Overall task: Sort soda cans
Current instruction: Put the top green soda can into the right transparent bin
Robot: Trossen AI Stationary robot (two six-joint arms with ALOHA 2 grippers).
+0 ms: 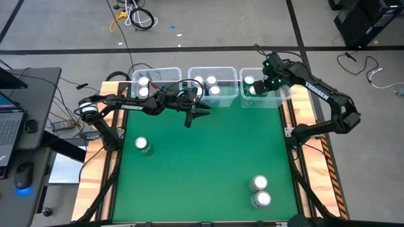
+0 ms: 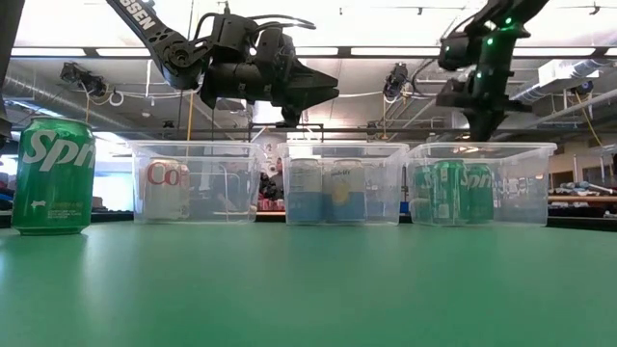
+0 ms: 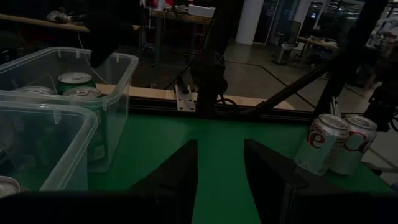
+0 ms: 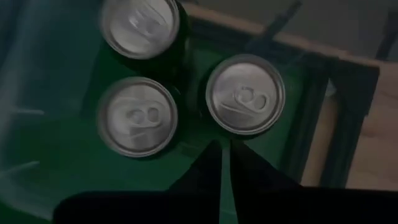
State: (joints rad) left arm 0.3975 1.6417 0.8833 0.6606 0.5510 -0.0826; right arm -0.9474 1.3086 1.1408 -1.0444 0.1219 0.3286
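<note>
My right hand (image 1: 267,74) hangs over the right bin (image 1: 284,94), fingers together, nothing between them. Right wrist view looks straight down on three silver can tops (image 4: 245,94) standing in that bin. Low view shows green sides there, so this is the green bin.

My left hand (image 1: 201,111) hovers above the worktop (image 1: 208,157) just in front of the middle bin (image 1: 230,101). Fingers stand part way apart, gap empty, nothing held.

Sorted so far, as I judge it:
- left bin (image 1: 165,72): two tops visible from above, one white Coke-type can (image 2: 166,189) seen through the wall.
- middle bin: four tops, pale cans (image 2: 323,191).
- right bin: three green ones (image 2: 453,191).

Still loose on the worktop:
- one green can (image 1: 143,145) on the left side, well apart from the bins.
- two silver/white Coke-type cans (image 1: 259,192) touching each other near the front right.

So about nine are binned and three left that I can see; any others are not visible to me. Well past halfway. The green one likely goes to the right bin, the pair probably to the left bin.
</note>
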